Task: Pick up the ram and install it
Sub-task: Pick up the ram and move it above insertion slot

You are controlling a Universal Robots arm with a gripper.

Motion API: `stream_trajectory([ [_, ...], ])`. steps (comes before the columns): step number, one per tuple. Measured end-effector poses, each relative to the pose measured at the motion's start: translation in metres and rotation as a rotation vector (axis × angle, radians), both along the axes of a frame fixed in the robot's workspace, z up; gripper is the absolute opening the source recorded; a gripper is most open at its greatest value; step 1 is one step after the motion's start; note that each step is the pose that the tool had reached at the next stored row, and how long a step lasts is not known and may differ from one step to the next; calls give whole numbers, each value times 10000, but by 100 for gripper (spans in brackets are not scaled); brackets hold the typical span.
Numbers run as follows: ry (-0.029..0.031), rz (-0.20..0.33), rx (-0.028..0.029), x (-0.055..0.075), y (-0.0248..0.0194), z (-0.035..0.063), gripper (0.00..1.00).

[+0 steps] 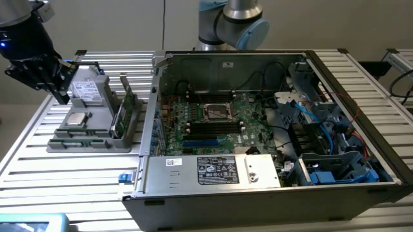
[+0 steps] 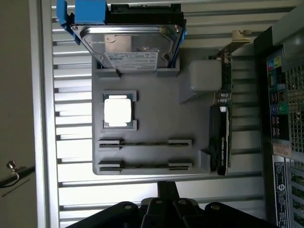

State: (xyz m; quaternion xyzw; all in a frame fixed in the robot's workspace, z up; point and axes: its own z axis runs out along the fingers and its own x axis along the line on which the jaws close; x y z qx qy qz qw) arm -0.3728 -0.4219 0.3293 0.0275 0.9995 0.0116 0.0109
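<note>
Overhead, at ten o'clock in the exterior view, the gripper hangs above the near end of the grey tray. Its fingers are pressed together and carry nothing. The ram sits in the tray's six o'clock end, as the exterior view shows it. It stands on its long edge between two end brackets, apparently so that its upper edge is free for a grasp. The wrist view shows the ram beside a second stick that lies parallel and apart from it, with the gripper well short of both. Each part has its own pocket. The processor lies flat at mid-tray, and the hard drive in its blue caddy leans at the tray's twelve o'clock end, away from the gripper. A graphics card stands upright along the tray's three o'clock side, between the ram and the computer case. The case lies open on the slatted table at three o'clock of the tray, exposing the motherboard and its long black slots. Likely obstructions are the upright card, the case's near wall, the power supply and the loose cables just beside the board.
</note>
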Motion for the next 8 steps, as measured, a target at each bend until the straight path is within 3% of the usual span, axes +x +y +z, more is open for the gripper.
stream_trajectory([
  [8,1,1454,-1,0,0,-16,11],
])
